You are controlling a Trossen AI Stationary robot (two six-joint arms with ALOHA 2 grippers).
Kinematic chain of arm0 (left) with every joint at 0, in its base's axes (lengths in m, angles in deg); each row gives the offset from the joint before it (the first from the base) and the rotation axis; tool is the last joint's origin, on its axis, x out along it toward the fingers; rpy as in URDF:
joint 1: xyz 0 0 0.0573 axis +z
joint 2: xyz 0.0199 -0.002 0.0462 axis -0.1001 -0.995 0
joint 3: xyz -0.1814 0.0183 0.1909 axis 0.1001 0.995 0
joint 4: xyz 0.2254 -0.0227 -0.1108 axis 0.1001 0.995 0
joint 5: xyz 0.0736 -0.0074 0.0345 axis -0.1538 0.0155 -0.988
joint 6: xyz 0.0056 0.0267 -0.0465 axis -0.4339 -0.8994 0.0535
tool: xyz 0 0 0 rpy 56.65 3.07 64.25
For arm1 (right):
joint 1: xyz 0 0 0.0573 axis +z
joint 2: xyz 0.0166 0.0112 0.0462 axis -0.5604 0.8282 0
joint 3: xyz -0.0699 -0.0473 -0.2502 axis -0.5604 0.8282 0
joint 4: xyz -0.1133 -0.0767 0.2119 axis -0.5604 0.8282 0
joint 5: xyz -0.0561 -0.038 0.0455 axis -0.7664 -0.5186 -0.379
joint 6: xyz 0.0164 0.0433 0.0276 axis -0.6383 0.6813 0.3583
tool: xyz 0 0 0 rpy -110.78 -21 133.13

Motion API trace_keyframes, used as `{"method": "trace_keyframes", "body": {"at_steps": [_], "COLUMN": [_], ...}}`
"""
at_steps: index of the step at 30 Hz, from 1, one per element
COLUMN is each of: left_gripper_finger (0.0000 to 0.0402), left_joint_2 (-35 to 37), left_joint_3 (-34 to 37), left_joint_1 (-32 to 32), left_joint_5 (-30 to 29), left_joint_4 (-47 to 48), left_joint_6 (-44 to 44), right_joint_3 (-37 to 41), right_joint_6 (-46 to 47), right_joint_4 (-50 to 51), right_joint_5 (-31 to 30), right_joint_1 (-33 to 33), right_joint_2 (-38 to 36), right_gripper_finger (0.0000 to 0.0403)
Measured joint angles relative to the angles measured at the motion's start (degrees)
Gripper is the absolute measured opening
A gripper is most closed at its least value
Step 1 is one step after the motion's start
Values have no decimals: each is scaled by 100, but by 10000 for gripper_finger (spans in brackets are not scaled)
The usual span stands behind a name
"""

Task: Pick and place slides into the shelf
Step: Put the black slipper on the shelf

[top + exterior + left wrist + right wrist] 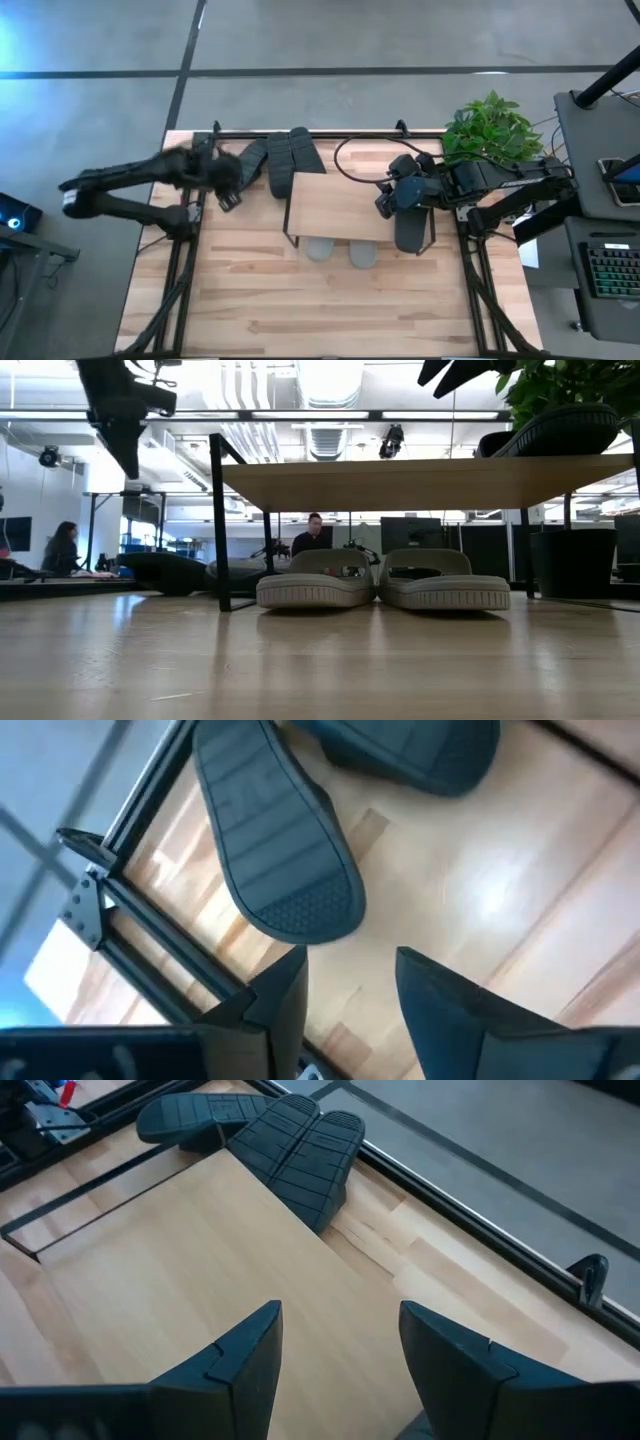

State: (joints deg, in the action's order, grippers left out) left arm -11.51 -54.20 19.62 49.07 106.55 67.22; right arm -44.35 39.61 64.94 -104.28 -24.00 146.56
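The shelf [340,208] stands mid-table. Two light grey slides [315,585] [445,585] sit side by side on the table under its top board. A dark slide [410,235] lies on the board's right end. Three dark slides [282,165] lie in a cluster on the table behind the shelf's left end. The nearest one [280,850] lies sole up. My left gripper [350,995] hovers open above the table near it, touching nothing. My right gripper [340,1350] hangs open over the shelf's top board [200,1270], with nothing between its fingers.
A potted green plant [490,130] stands at the table's far right corner, and a black cable [360,150] loops behind the shelf. Black frame rails [150,920] run along the table's edges. People sit at desks in the room beyond [315,535].
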Motion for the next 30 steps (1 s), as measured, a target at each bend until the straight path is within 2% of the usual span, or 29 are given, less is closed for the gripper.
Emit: {"method": "trace_keyframes", "body": {"at_steps": [3, 5, 8, 11, 16, 19, 24, 30], "left_gripper_finger": [147, 148, 148, 148, 148, 148, 148, 148], "left_joint_2": [-414, -847, -1655, -2481, -3475, -3651, -3479, -2803], "left_joint_3": [155, 177, 138, 102, 124, 127, 270, 471], "left_joint_1": [-768, -1013, -1164, -1171, -1176, -1213, -1214, -1209], "left_joint_5": [-617, -803, -820, -771, -1000, -1243, -1274, -1617], "left_joint_4": [111, 214, 354, 623, 889, 604, -514, -692], "left_joint_6": [904, 1412, 1812, 1830, 1999, 2120, 2210, 3277], "right_joint_3": [0, 0, 0, 0, 0, 0, 0, 0], "right_joint_6": [0, 0, -86, -125, -126, -98, 7, 70], "right_joint_4": [77, 133, 210, 276, 279, 279, 279, 279], "right_joint_5": [0, 0, 0, 66, 537, 758, 917, 1056], "right_joint_1": [0, 0, 0, 0, 0, 0, 0, 0], "right_joint_2": [0, 0, 0, 0, 0, 0, -2, -2], "right_gripper_finger": [194, 194, 194, 194, 194, 194, 194, 194]}}
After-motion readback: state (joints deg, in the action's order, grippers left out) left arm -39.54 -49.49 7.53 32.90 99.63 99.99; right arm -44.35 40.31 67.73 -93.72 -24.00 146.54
